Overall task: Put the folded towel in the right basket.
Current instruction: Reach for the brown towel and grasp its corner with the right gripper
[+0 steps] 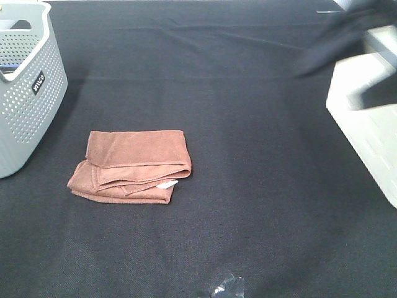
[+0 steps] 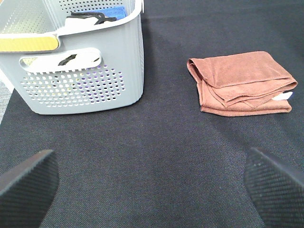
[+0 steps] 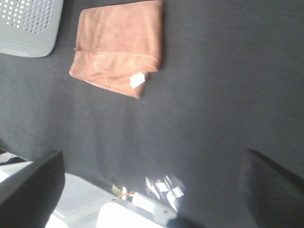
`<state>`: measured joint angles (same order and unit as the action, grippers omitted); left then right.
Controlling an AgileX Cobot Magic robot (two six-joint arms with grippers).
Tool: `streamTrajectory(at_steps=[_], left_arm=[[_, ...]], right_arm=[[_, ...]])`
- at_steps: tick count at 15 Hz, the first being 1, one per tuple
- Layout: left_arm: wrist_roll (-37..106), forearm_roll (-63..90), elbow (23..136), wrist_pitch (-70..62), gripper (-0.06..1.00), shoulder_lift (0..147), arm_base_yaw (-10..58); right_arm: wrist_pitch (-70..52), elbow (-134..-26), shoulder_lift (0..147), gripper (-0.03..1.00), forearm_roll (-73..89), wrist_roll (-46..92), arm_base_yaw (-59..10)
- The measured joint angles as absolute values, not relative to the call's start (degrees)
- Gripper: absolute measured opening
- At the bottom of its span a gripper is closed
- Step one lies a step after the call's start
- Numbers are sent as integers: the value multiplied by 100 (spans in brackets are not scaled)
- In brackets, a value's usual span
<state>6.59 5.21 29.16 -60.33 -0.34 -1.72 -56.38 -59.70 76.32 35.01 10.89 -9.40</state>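
- Exterior high view: the folded towel point(image 1: 130, 166) lies flat on the dark counter point(image 1: 260, 205), left of centre and apart from both baskets. The grey perforated left basket point(image 1: 25, 93) stands near it at the left edge. The white right basket point(image 1: 366, 130) stands well apart at the right edge. A dark blur, probably the right arm point(image 1: 344, 37), hangs above that basket.
- Left wrist view: the left claw point(image 2: 152, 190) is released, with its fingers spread wide over bare counter and gripping nothing. The towel and the left basket lie ahead, apart from each other.
- Right wrist view: the right claw point(image 3: 152, 190) is likewise released and empty. The towel lies beyond it, with a white tag point(image 3: 137, 80) at one corner.
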Motion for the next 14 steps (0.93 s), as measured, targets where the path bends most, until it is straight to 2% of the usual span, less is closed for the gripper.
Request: streamTrajectory(at_steps=[2,4,5,9,14], left_arm=[[659,521,2916,-6033,99,-34,-172],[659,521,2916,-6033,99,-34,-172],[659,521,2916,-6033,99,-34,-172],[659,521,2916,-6033,99,-34,-172],[659,521,2916,-6033,99,-34,-172]], right_arm=[[-4945,-6406,8967,96,3862,1083,-1742],[-4841,-7099,10159,96,4057,1100,-2149],[-4841,-7099,10159,96,4057,1100,-2149],[-4859,-8239,11975,96,4291,1112,-2263],[-4778,-8892,12914,96,4595,1312,-2263]])
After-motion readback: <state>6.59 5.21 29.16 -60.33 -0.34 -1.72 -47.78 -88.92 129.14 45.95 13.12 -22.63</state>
